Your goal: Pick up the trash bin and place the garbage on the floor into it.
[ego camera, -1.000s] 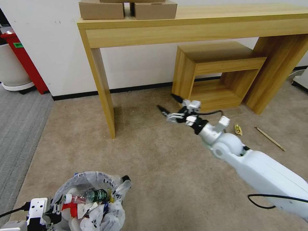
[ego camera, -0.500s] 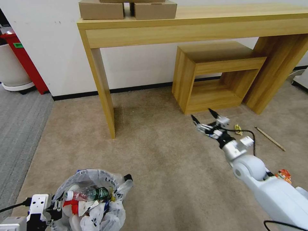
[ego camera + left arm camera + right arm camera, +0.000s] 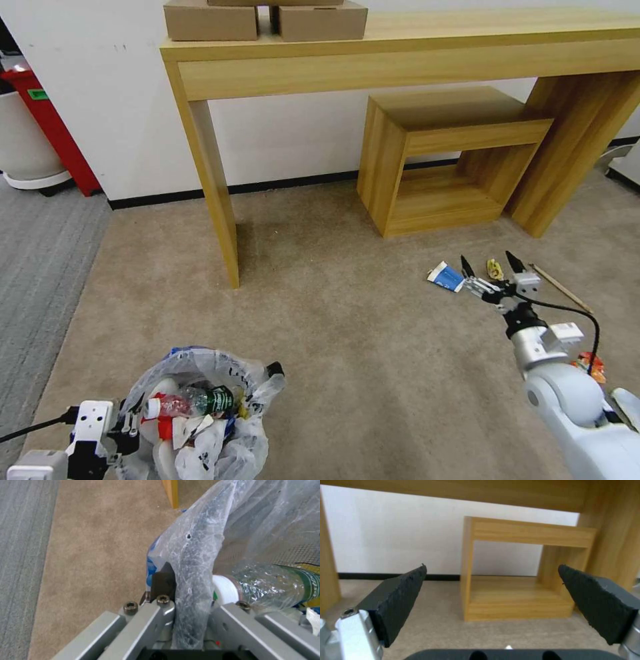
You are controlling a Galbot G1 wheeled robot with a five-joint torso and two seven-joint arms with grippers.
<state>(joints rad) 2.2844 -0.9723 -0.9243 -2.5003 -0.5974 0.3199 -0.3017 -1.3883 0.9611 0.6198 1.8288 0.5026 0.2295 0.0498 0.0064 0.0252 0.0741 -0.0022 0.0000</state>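
Note:
The trash bin (image 3: 200, 427) with its crinkly bag sits low at my left, holding a green-label bottle (image 3: 200, 402) and wrappers. My left gripper (image 3: 127, 427) is shut on its rim, the bagged rim (image 3: 191, 585) pinched between the jaws. On the beige floor (image 3: 333, 333) to my right lie a blue-white carton (image 3: 445, 276), a yellow scrap (image 3: 495, 269), a thin wooden stick (image 3: 561, 288) and a red-orange wrapper (image 3: 589, 365). My right gripper (image 3: 489, 262) hangs open with the yellow scrap showing between its fingertips. Its black pads (image 3: 396, 605) stand wide apart, holding nothing.
A long wooden table (image 3: 400, 53) with cardboard boxes (image 3: 210, 20) stands against the wall, and a small open wooden shelf (image 3: 453, 153) sits under it. Grey carpet (image 3: 40, 253) and a red bin (image 3: 50, 123) lie at far left. Open carpet spreads between bin and litter.
My right arm has swung right and lowered from near the small shelf to over the yellow scrap, uncovering the blue-white carton. The bin has shifted slightly right in my left gripper.

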